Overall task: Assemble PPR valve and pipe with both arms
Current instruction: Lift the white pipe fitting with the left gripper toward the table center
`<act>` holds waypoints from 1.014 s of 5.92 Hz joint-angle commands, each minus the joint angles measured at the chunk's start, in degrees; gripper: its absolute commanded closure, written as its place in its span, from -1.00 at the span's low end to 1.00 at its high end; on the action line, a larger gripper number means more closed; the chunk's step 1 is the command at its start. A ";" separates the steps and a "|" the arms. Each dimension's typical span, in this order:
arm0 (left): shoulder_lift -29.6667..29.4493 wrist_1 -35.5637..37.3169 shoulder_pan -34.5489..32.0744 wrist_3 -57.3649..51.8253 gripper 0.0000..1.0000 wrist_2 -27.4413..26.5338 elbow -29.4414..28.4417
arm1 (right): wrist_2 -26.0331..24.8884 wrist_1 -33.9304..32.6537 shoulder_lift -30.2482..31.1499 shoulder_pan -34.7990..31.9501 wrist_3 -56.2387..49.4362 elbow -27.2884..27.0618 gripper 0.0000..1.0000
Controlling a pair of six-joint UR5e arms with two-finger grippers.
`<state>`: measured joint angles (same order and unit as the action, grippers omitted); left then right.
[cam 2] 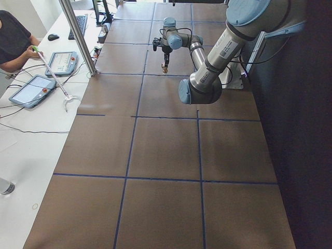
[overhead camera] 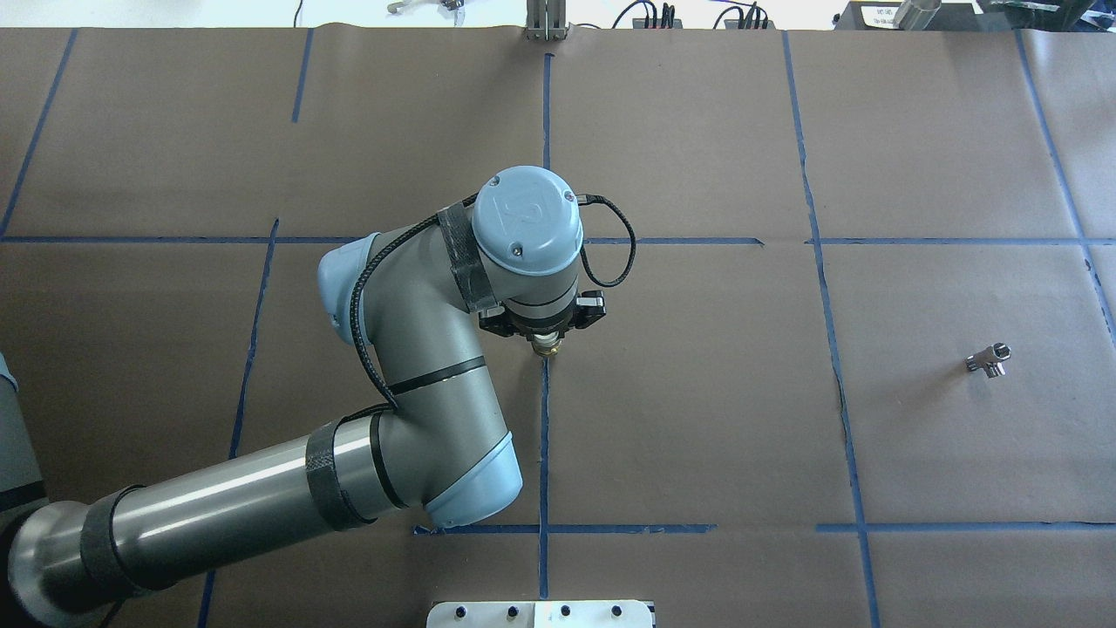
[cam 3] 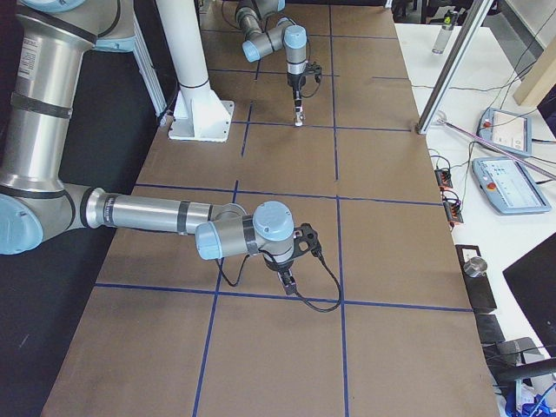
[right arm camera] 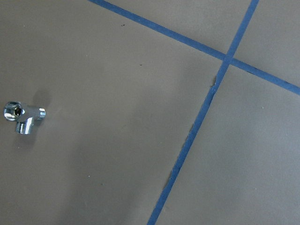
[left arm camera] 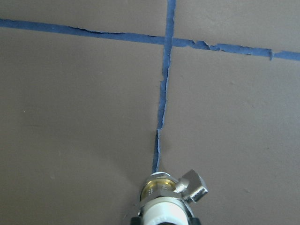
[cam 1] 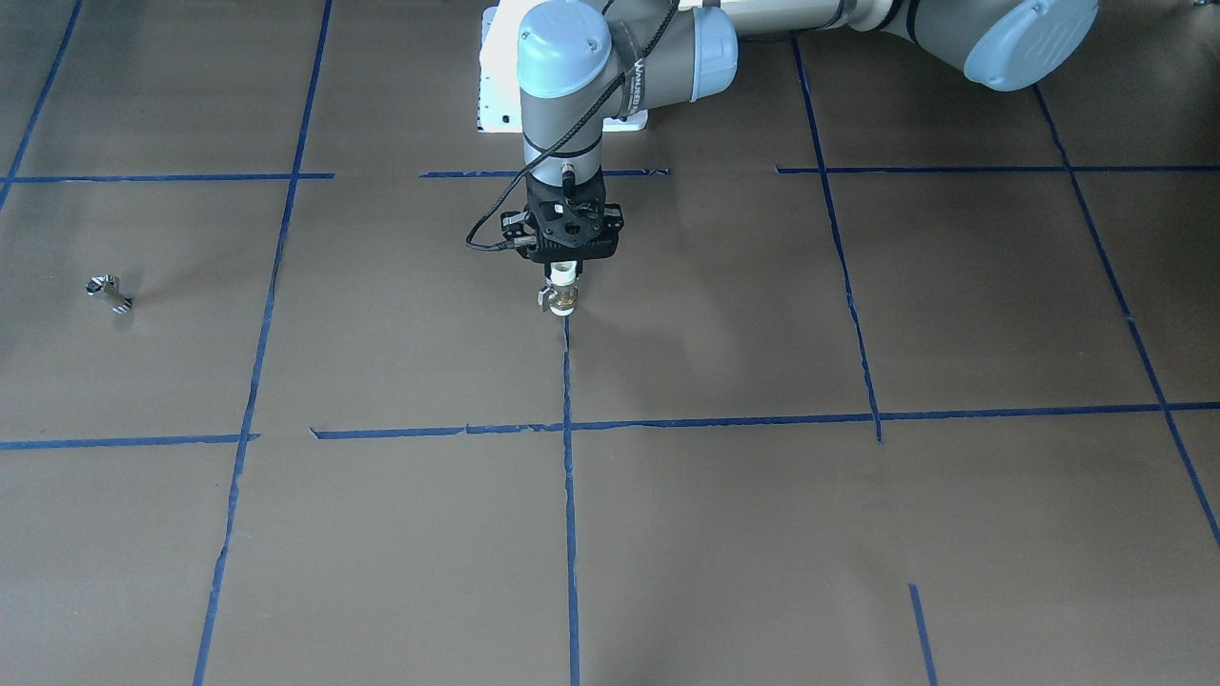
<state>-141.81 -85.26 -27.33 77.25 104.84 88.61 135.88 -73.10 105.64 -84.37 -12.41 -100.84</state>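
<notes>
Left claw point(cam 1: 565, 271) clamped on the white end of the PPR valve point(cam 1: 562, 296), which hangs brass end down over a blue tape line point(cam 1: 569, 381) at mid-worktop point(cam 1: 858, 534); we judge the first pick-up done. The pipe point(cam 1: 110, 292) lies ungrasped, well apart. Right claw point(cam 3: 287, 280) hangs above the worktop; we cannot tell whether it is apart or together. Grasping the pipe and joining the parts remain.

The left arm point(overhead camera: 436, 349) and right arm point(cam 3: 139, 213) are made of grey tubes with pale-blue joint caps point(overhead camera: 527, 218); a black cable point(overhead camera: 354, 305) is strapped to the left one.
</notes>
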 commanded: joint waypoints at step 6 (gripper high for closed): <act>0.22 0.10 0.62 0.19 0.72 0.10 -0.02 | 0.00 -0.11 0.00 0.09 0.37 0.11 -1.00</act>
<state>-141.52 -85.17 -26.77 77.43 104.89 88.65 135.88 -73.21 105.64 -84.29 -12.05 -100.72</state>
